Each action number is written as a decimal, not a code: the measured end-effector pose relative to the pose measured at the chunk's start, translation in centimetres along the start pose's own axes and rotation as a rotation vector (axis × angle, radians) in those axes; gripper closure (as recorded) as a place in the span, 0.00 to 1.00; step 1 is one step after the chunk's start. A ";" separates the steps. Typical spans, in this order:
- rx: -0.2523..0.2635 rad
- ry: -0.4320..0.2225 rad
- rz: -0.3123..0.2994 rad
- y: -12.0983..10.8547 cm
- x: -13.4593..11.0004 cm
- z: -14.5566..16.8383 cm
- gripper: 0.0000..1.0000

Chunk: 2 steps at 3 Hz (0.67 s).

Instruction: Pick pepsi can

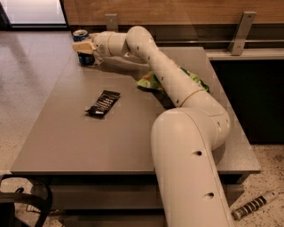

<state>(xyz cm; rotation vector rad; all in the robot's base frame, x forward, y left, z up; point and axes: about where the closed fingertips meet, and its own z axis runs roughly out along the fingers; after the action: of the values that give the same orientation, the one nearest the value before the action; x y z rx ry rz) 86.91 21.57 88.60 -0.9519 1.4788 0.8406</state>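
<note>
Arm: cream-white, smooth plastic shell, thick rounded segments with small dark screw holes. The big lower segment rose past the near right edge of the table, bent at a bulbous elbow over the table's right side, then ran as a slimmer link diagonally across to the table's far left corner. The wrist lay nearly level, low over the table top.

Gripper (pixel 83 46): at the table's far left corner, at the end of the level wrist. A flat tan finger (pixel 81 47) lay across the near side of the can, the other hidden behind it. It read as pinched on the can's upper body.

Small dark-blue cylindrical pepsi can (pixel 86 59) with a silver top rim: upright at the table's far left corner, between the gripper's fingers. Its rim showed above the tan finger and its blue lower body below. Whether its base touched the table top could not be told.

Table (pixel 66 142): flat, matte grey-brown slab top, square edges, dull sheen.

Flat black wrapper (pixel 103 103): thin and crinkled, pale print, lying left of the table's centre, well apart from the can.

Green snack bag (pixel 149 81): crumpled, glossy, green and yellow, on the table's far right half, partly hidden under the arm.

Wooden wall panel (pixel 177 11): warm brown, smooth, behind the table's far edge.

Speckled stone floor (pixel 26 93): pale, left of the table.

Striped black-and-white cylinder (pixel 254 206): on the floor by the table's near right corner.
</note>
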 end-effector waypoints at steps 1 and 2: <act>0.016 -0.004 -0.024 0.3 -1.6 -1.3 1.00; 0.070 0.010 -0.073 0.6 -4.5 -3.7 1.00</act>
<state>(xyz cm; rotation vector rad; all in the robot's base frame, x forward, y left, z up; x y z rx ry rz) 85.04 18.95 93.46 -0.9529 1.4636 0.7280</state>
